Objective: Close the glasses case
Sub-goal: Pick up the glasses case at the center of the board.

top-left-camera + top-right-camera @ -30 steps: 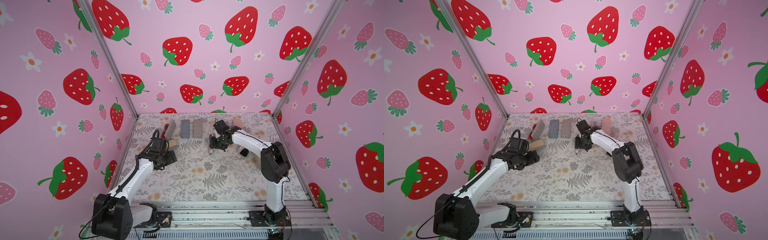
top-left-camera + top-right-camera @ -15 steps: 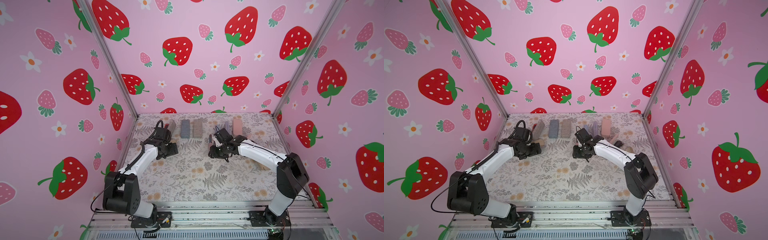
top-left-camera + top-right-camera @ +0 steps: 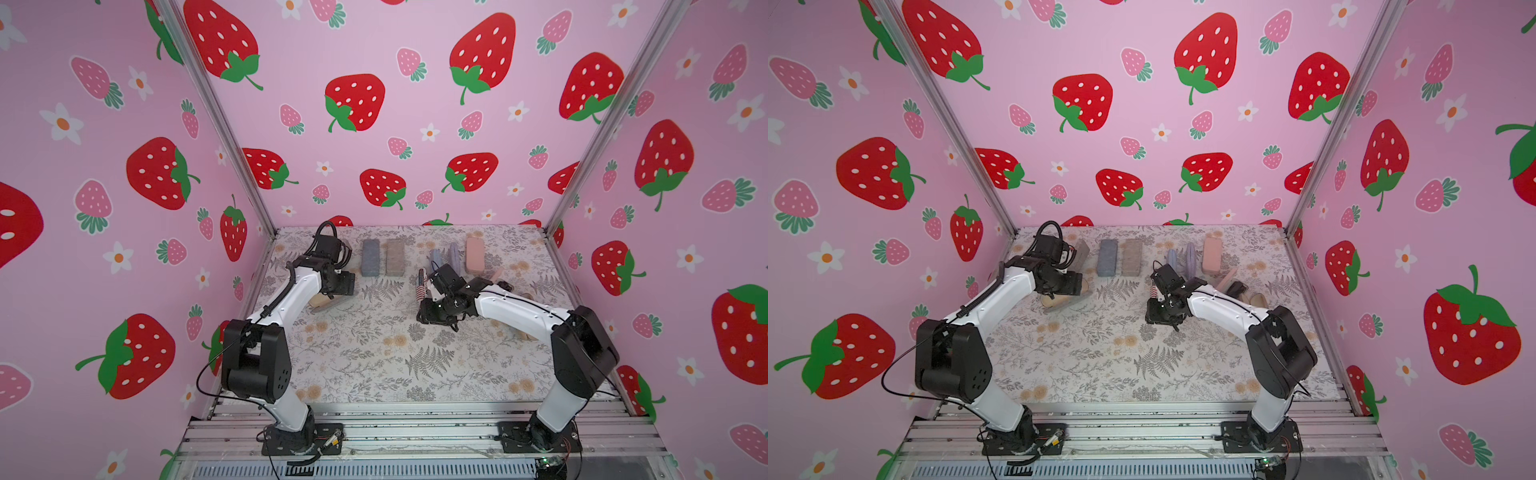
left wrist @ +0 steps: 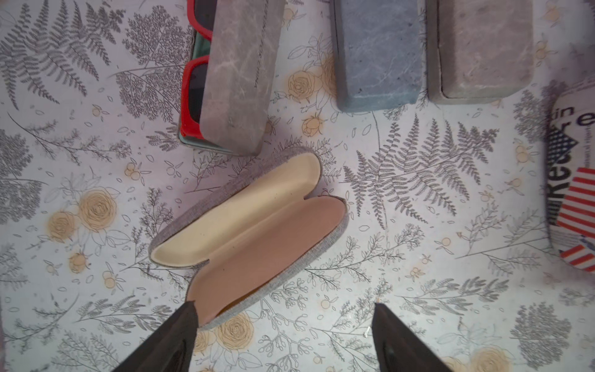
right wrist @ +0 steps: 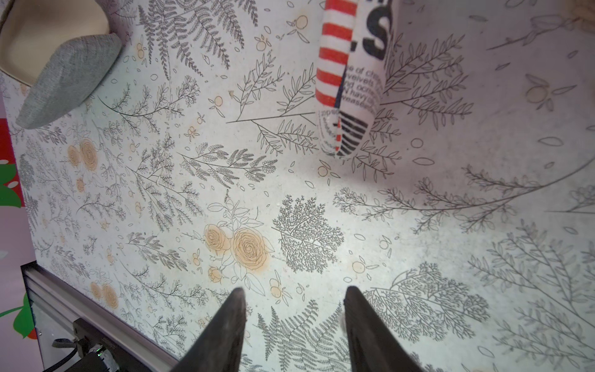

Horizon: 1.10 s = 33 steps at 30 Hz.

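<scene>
A grey fabric glasses case (image 4: 251,232) lies wide open on the floral table, its cream and tan lining facing up. In both top views it peeks out from under the left wrist (image 3: 322,306) (image 3: 1055,305). My left gripper (image 4: 283,306) hangs open just above it. One fingertip (image 4: 190,317) covers the case's near end and the other sits over bare table. My right gripper (image 5: 294,291) (image 3: 432,318) is open over bare table with nothing between its fingers, beside a flag-printed case (image 5: 347,80).
A marbled grey case with red sunglasses (image 4: 238,74), a blue case (image 4: 378,54) and a brown-grey case (image 4: 483,48) line the back. Purple cases (image 3: 454,257), a pink case (image 3: 474,255) and open cases (image 3: 1227,279) lie at the back right. Pink walls enclose the table.
My left gripper has moved back over the open grey case. The right gripper has drawn away from the back row toward the table's middle, still open.
</scene>
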Tool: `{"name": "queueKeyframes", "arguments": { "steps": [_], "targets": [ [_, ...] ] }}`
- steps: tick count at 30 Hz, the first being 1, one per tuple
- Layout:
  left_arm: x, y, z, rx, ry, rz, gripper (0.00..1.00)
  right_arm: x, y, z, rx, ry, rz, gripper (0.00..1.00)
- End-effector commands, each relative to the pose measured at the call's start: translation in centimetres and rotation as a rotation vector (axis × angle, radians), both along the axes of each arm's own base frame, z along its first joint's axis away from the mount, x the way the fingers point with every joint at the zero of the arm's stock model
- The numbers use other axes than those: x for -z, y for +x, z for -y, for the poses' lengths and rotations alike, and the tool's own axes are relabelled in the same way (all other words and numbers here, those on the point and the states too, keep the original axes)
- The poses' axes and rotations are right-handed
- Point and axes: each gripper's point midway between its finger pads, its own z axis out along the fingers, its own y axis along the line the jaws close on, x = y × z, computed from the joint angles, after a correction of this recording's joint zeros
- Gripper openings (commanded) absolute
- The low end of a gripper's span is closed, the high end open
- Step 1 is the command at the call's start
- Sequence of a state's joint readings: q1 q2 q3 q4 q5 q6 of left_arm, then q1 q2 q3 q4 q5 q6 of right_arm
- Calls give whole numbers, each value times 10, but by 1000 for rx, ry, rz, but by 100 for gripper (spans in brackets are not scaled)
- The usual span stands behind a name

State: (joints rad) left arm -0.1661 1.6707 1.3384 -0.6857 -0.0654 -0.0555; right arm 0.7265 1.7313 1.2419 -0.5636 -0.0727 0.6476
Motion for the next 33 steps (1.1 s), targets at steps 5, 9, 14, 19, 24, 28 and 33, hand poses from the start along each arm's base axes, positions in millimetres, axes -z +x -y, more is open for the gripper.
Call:
{"name": "queueKeyframes", "arguments": {
  "steps": [5,9,14,19,24,28,33],
  "targets": [
    [15,-4,-5,76,68,-100,85,-5,-4,-7,-3,38,-9,51],
    [26,-9,-1,81,42,-137,85,-3,-4,-9,-2,39,-15,51],
    [43,-11,0,74,45,-193,84,-1,-5,-11,-3,39,-20,51],
    [62,-10,-5,44,63,-238,81,1,-6,-10,-4,36,-24,51],
    [76,-5,-8,9,69,-248,79,2,-6,-12,-6,37,-24,51],
    [85,-3,-10,-11,69,-271,75,3,-7,-12,-5,38,-27,51],
    [88,-4,-9,-43,56,-283,67,6,-7,-17,-13,41,-33,51]
  ]
}}
